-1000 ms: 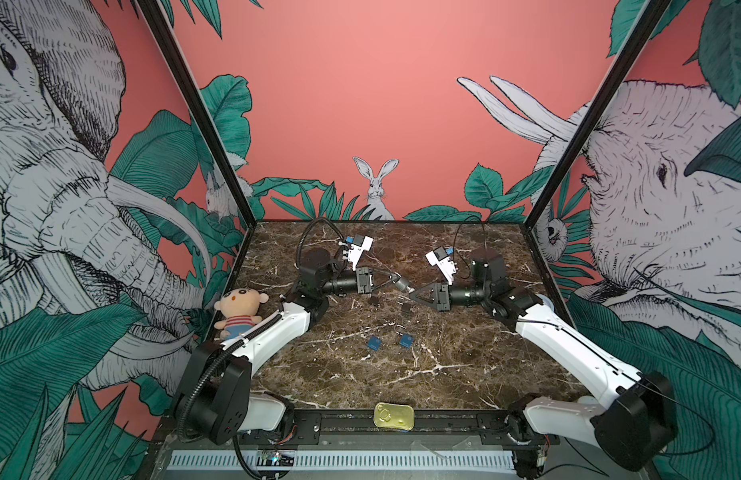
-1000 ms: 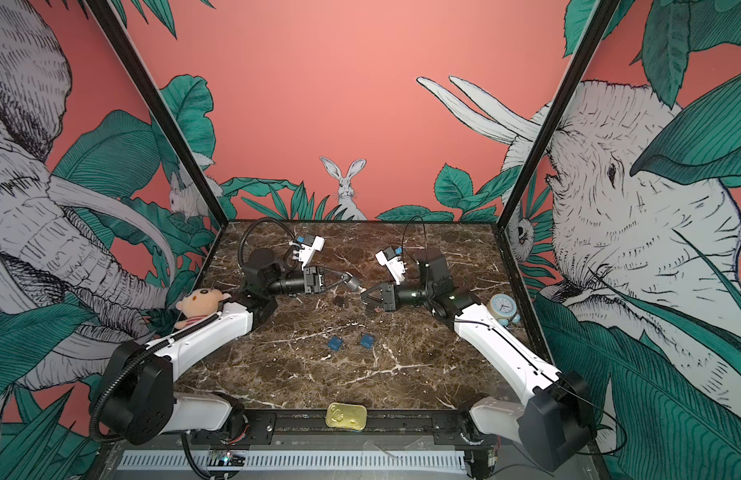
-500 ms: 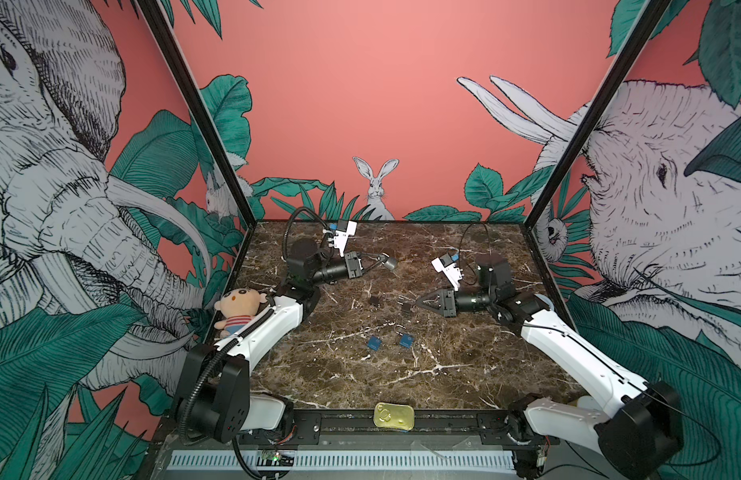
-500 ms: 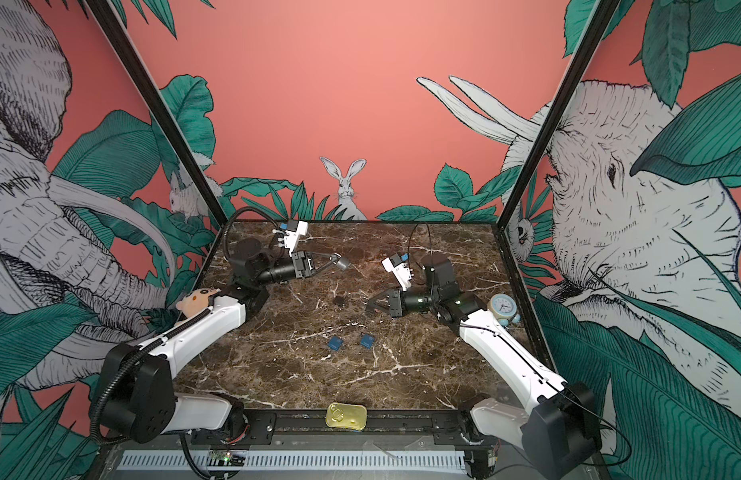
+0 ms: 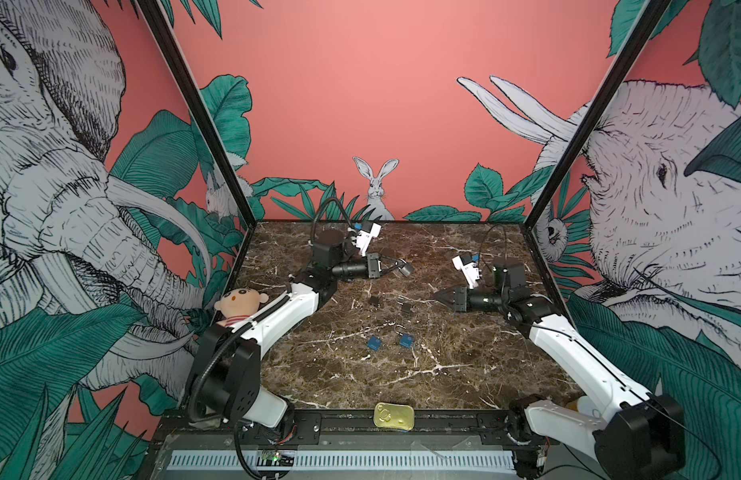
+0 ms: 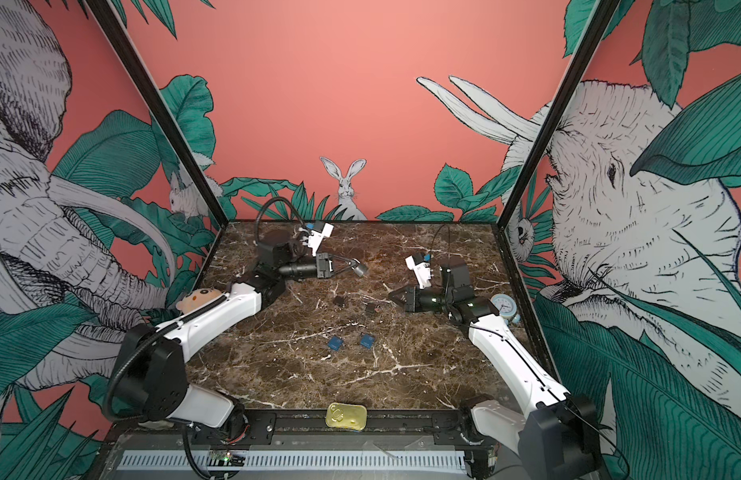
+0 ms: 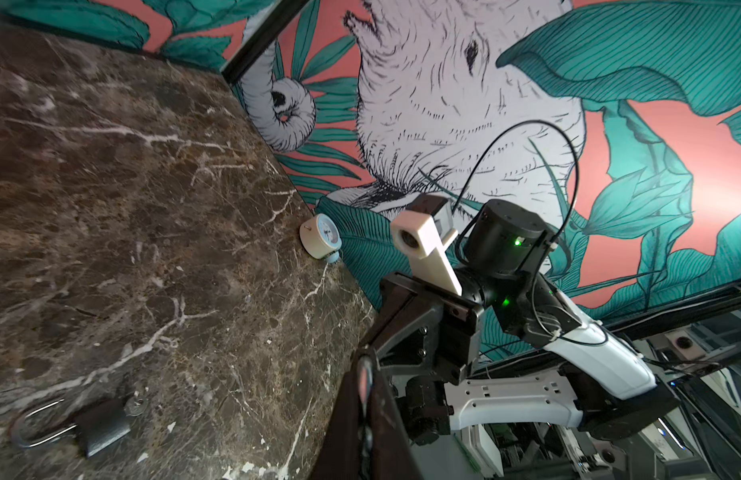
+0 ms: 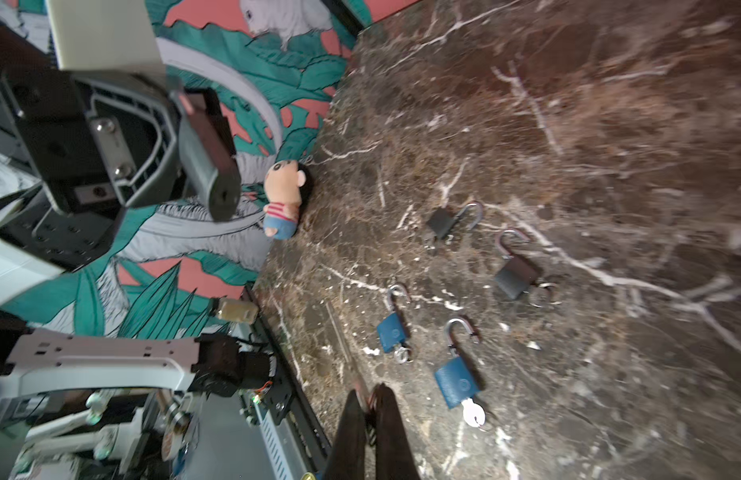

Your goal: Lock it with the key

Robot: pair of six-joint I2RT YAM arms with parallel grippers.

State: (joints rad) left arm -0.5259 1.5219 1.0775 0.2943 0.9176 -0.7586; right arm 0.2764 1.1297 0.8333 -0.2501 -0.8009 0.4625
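I had the left pincer (image 5: 398,266) clamped on the small grey metal padlock (image 8: 205,164), held clear of the dark brown marble tabletop (image 5: 443,365). The lock sat right at that pincer's tips. In the right wrist view its long axis ran out of the grip at a steep angle to the pincer. The dark keyhole (image 8: 225,194) in its base pointed away from the left wrist, toward the right pincer and a little downward. Its shackle was hidden from me, so I couldn't tell whether it was pressed home.

Below the gap between the two pincers lay spare locks with open shackles. One was a blue padlock (image 8: 458,382) with a silver key (image 8: 472,415) in its base.

The right pincer (image 5: 438,296) hung well apart from the held lock, tips aimed back at it, jaws together. I couldn't make out whether a key sat between its fingers (image 8: 352,424).

I judged this to be the parting step: the right pincer had just been at the lock and was drawing away. The next move called for the right pincer to keep clear of the lock, while the left carried it away and let it go.
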